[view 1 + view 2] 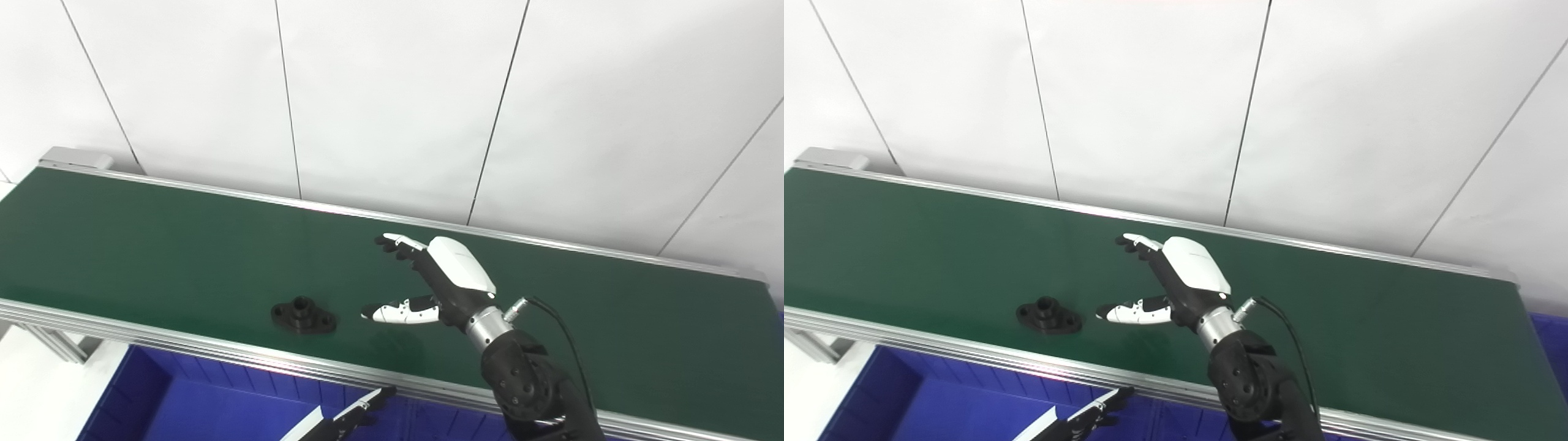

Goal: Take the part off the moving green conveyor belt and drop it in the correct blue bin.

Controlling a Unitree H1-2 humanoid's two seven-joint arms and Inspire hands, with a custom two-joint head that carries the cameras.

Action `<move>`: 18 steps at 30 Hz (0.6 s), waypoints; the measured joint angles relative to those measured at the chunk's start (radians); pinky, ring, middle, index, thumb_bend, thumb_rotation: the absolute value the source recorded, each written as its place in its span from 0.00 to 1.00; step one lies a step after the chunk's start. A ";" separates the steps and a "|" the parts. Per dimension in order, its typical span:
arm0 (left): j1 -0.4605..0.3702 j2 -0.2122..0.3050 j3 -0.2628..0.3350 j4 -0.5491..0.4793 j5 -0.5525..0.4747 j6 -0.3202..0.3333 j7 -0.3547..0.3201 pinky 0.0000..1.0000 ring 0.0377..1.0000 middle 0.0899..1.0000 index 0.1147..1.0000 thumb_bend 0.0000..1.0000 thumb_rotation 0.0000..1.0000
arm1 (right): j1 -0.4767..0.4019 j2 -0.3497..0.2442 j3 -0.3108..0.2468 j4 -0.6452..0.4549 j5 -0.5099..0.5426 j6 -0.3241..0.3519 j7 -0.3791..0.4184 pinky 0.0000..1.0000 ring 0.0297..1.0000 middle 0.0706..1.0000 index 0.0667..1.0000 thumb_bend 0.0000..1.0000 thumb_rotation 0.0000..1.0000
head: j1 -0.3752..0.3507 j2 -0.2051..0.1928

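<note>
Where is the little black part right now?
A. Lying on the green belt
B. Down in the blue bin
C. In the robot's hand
A. The black part lies on the green belt, apart from the open right hand beside it.

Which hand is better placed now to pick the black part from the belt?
The right hand, probably. It is open over the belt, beside the black part. The left hand is low, over the blue bin.
</note>
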 measured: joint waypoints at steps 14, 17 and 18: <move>-0.001 -0.001 -0.003 -0.009 0.022 0.002 0.000 0.91 0.98 1.00 0.97 0.68 0.38 | -0.034 0.011 0.078 0.107 -0.043 0.000 -0.005 0.75 0.81 0.82 0.84 0.78 0.38 | 0.005 0.008; 0.000 -0.001 -0.004 -0.015 0.022 0.004 0.000 0.91 0.98 1.00 0.97 0.68 0.39 | -0.034 0.015 0.092 0.132 -0.049 0.000 -0.007 0.75 0.81 0.82 0.85 0.77 0.38 | 0.006 0.011; 0.001 -0.001 -0.004 -0.017 0.022 0.005 0.000 0.91 0.98 1.00 0.97 0.68 0.39 | -0.034 0.015 0.095 0.138 -0.051 0.000 -0.007 0.75 0.81 0.82 0.85 0.77 0.38 | 0.006 0.011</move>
